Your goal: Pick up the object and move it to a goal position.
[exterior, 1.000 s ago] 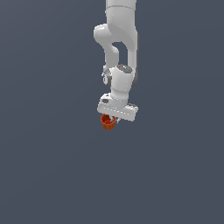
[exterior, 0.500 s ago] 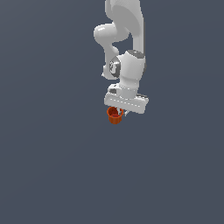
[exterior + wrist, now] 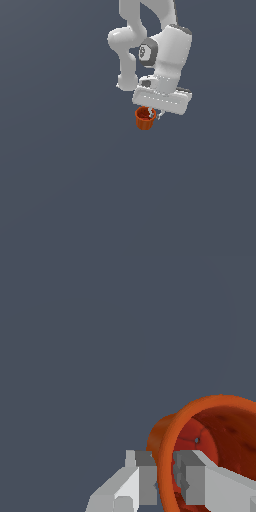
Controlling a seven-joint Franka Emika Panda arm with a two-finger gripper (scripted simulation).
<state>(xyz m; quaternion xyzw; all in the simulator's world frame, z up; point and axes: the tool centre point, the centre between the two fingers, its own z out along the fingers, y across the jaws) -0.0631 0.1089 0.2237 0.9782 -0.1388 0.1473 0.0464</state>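
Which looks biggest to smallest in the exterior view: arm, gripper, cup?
1. Arm, by far the largest.
2. Gripper, its white body wider than the cup.
3. Cup, smallest, held by its rim.

room: open grey ground on all sides | obstacles: only the cup (image 3: 145, 119) under hand (image 3: 151, 114)

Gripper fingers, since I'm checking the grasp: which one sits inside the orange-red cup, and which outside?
In the wrist view, the finger over the dark interior is inside the orange-red cup; the other finger presses the wall's outside. The gripper pinches the rim.
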